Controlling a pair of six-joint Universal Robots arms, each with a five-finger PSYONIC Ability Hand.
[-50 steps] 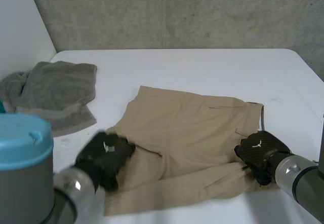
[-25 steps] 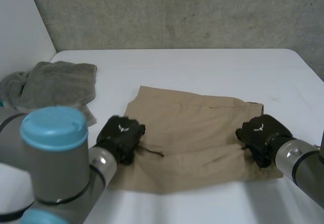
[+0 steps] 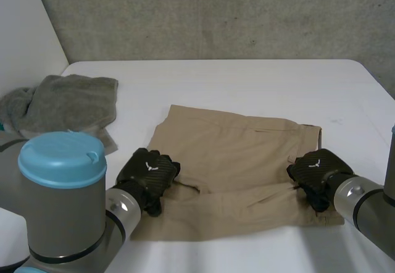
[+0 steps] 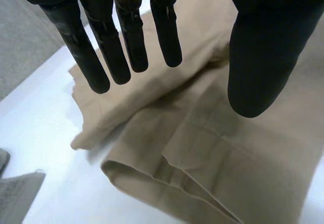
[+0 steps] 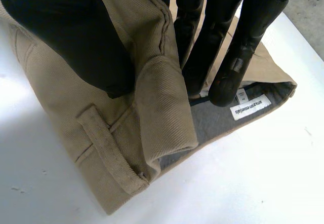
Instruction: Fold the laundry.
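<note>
One pair of beige shorts [image 3: 237, 155] and one grey towel [image 3: 65, 106] lie on the white bench [image 3: 247, 78], well apart from each other. The shorts are near the middle, with the long axis from side to side: the waistband [image 5: 164, 102] is toward the right arm, the legs toward the left arm. The left robot hand [image 3: 148, 173] is released, its fingers straight over the leg edge. The right robot hand [image 3: 315, 171] grasps the waistband between thumb and fingers.

Head view: grey towel [image 3: 65, 103] cut by the view's edge, its near part behind the left arm [image 3: 62, 186]. On the shorts [image 3: 234, 155], label [image 5: 251, 104] print reads 'amazon essentials' in the right wrist view.
</note>
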